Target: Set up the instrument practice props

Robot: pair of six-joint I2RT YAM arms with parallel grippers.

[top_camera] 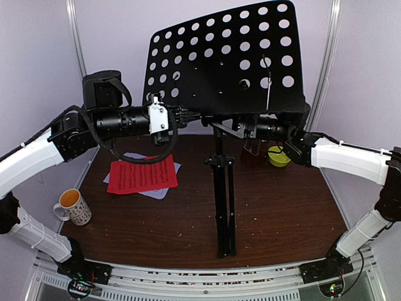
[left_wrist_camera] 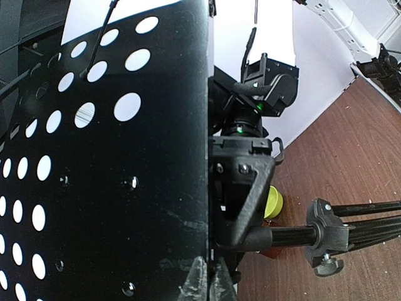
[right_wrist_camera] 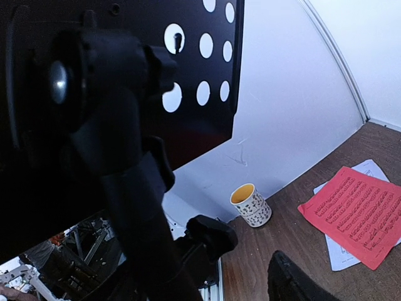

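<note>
Music stand [top_camera: 219, 63] is standing in the middle of the table [top_camera: 288, 207]. Left gripper [top_camera: 183, 116] is pinching its bottom edge. Right gripper [top_camera: 244, 130] is hanging beside its pole with fingers spread apart.

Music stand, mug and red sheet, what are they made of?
The music stand looks like black-painted metal: it is thin, stiff and matte, and punched with round holes. The mug is probably glazed ceramic: it is white with small patterns and has a thick rim. The red sheet looks like paper: it is flat, thin and printed with lines of music.
</note>
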